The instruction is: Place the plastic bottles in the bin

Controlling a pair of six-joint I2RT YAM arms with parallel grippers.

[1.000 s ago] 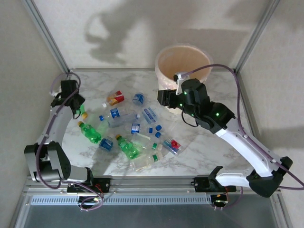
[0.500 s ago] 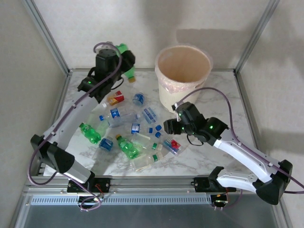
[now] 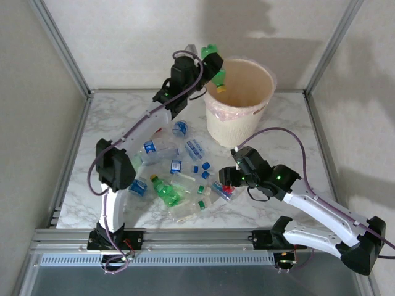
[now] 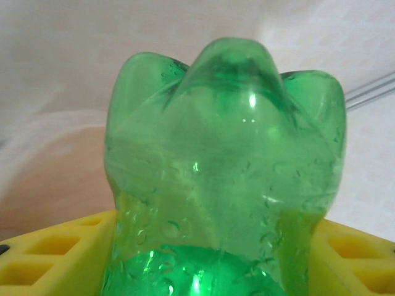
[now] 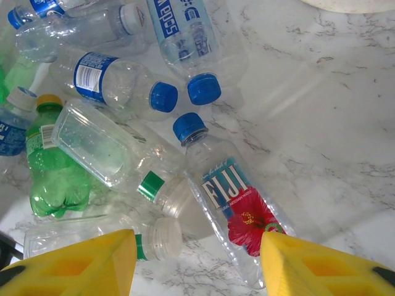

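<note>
At bin [image 3: 237, 126] rim, green bottle [image 3: 215, 74] aloft

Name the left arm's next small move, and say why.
Probably open the left gripper. It holds a green bottle, cap down, above the bin, and the cap seems to hang just inside the left rim. Letting go there should drop it in.

Right tool [image 5: 197, 262] spread above crushed plastic bottles [image 5: 117, 86], Fiji bottle [image 5: 237, 209] below its yellow fingers [image 5: 80, 265], marble table [image 5: 321, 123].
</note>
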